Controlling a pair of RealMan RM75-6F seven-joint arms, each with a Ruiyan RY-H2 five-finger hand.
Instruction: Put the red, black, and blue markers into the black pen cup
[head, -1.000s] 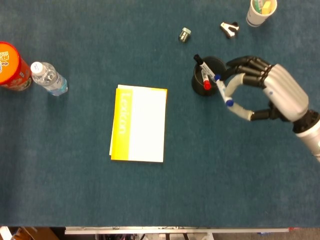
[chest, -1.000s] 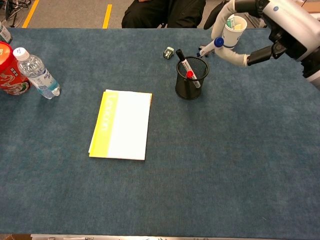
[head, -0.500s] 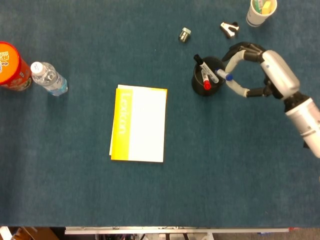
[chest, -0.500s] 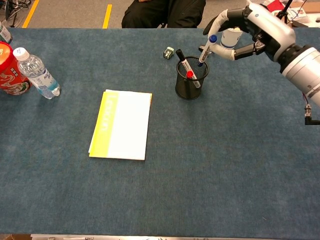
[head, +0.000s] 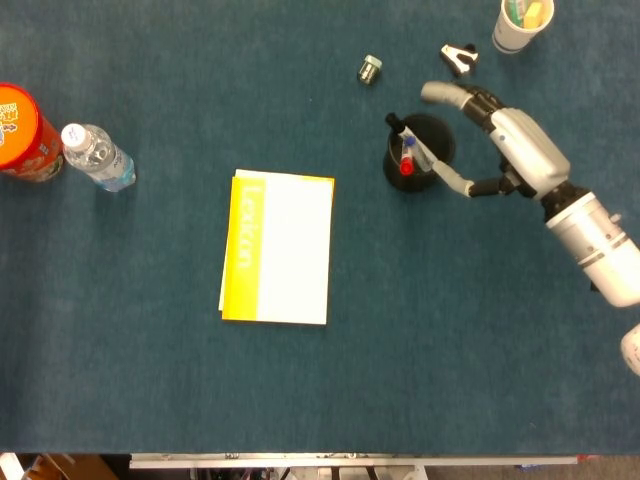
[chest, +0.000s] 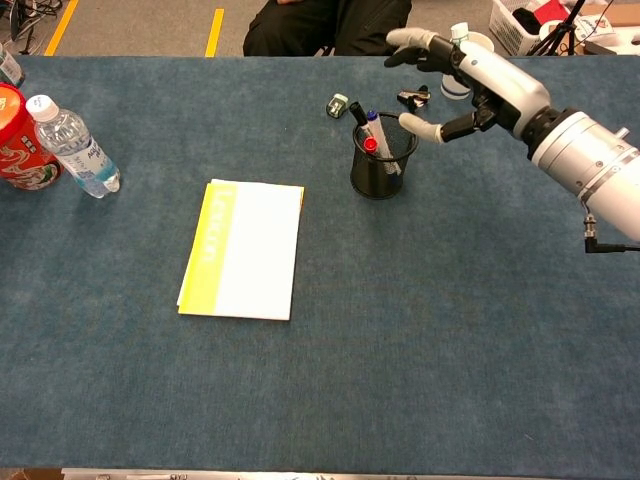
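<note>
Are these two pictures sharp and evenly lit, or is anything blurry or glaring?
Head view: even, soft light on the blue felt table, no strong shadows; the white robot right hand looks slightly soft. Chest view: the black mesh pen cup and the yellow-and-white notebook are crisp; the notebook's white cover is bright but not glaring.

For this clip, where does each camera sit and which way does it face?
Head view: high above the table, looking almost straight down; shows the right hand and forearm open beside the pen cup.
Chest view: lower, at the table's near edge, looking forward and down across to the far edge and floor; shows the same right hand and arm.
Both share the pen cup with three markers, the notebook, the bottle and the right hand; the left hand appears in neither.
</note>
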